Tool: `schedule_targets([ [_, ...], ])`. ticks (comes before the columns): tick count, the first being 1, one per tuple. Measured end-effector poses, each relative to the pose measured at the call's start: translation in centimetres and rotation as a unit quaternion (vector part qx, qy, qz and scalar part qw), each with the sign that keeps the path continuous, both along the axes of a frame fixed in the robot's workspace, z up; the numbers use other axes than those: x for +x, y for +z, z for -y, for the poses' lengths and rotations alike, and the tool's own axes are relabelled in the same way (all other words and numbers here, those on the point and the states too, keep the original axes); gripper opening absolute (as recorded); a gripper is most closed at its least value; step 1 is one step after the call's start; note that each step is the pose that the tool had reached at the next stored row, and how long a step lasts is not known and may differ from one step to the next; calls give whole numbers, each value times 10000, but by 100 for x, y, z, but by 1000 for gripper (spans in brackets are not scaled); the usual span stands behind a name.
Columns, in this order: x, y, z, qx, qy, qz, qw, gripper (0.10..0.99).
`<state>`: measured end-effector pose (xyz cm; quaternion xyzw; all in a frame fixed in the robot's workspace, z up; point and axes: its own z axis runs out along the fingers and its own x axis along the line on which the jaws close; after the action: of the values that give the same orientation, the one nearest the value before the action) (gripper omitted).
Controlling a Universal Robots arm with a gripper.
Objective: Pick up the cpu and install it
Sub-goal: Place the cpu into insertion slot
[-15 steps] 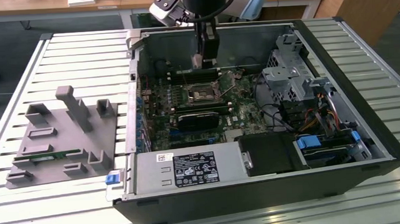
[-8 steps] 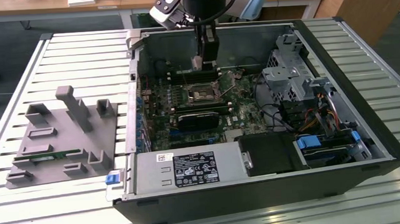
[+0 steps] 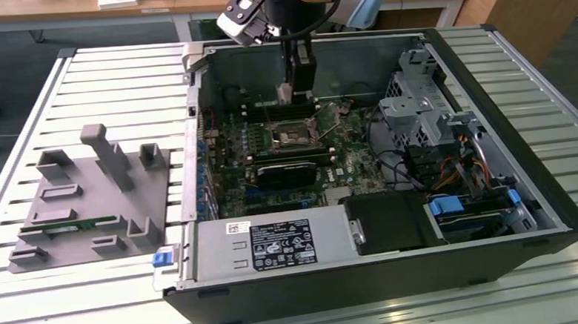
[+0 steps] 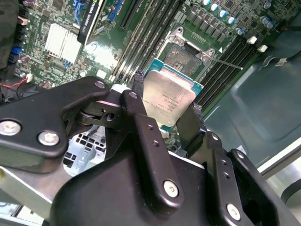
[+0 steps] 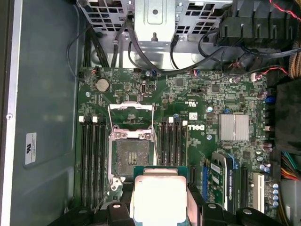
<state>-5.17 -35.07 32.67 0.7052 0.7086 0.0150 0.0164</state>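
Tabletop of pale metal slats [image 3: 29, 109] fills the exterior view from edge to edge. An open computer case [image 3: 529, 216] lies on it, taking the middle and the exterior view's right. A grey moulded fixture [image 3: 83, 195] sits beside the case, at the exterior view's left. A silver power supply [image 3: 273, 244] occupies the lower middle of the case, with the green motherboard [image 3: 260, 178] just above it in the frame.

From the top centre of the frame the arm reaches down into the case, and its gripper [image 3: 294, 95] hangs over the upper part of the board. In both wrist views the black fingers [image 4: 137, 82] are clamped on opposite edges of the cpu [image 4: 169, 101], its silvery top facing the cameras, and it is held clear above the board.

The processor socket [image 5: 131, 153] lies open and bare, its metal frame [image 5: 130, 117] swung back; in the first wrist view the cpu sits just beside the socket rather than over it.

A thin green memory stick [image 3: 70, 227] lies on the fixture, lower left of the frame.
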Motion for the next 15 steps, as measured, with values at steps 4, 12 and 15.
schedule_targets([
  [4, 9, -73, -49, 0, 1, 0, 10000, 533],
  [12, 20, -173, -63, -2, 2, -3, 10000, 533],
  [15, 21, -194, -64, -2, 7, -3, 10000, 533],
])
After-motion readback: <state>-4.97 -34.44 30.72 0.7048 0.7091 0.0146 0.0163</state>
